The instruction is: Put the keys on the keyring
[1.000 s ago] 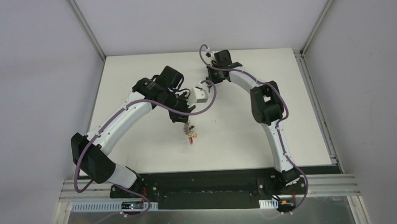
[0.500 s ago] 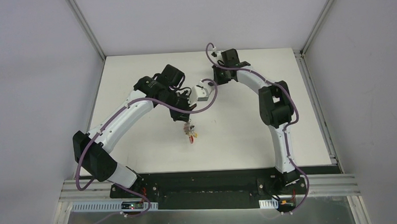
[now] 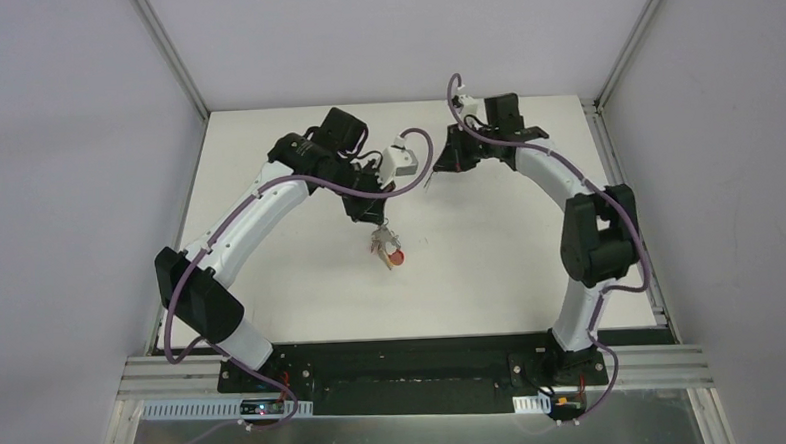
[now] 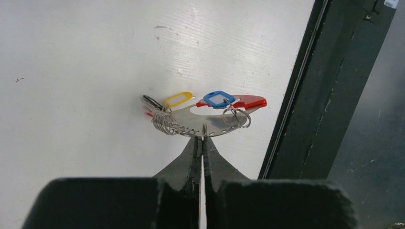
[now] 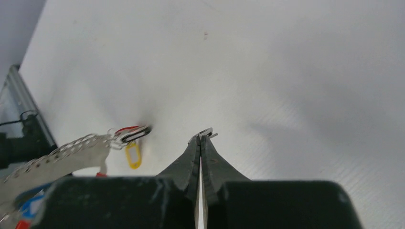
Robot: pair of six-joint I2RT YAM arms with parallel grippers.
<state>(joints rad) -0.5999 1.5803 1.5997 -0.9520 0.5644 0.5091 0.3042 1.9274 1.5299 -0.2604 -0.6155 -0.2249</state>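
left gripper (image 4: pixel 201 140) clamps keyring (image 4: pixel 212 125) at frame centre, presumably presenting it for threading; right gripper (image 5: pixel 201 139) pinches small silver key (image 5: pixel 207 132), farther back and to the right.

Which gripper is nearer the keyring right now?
Left. The left gripper is clamped on the keyring at its edge; the right gripper is apart from it, farther back and to the right, pinching a small metal piece.
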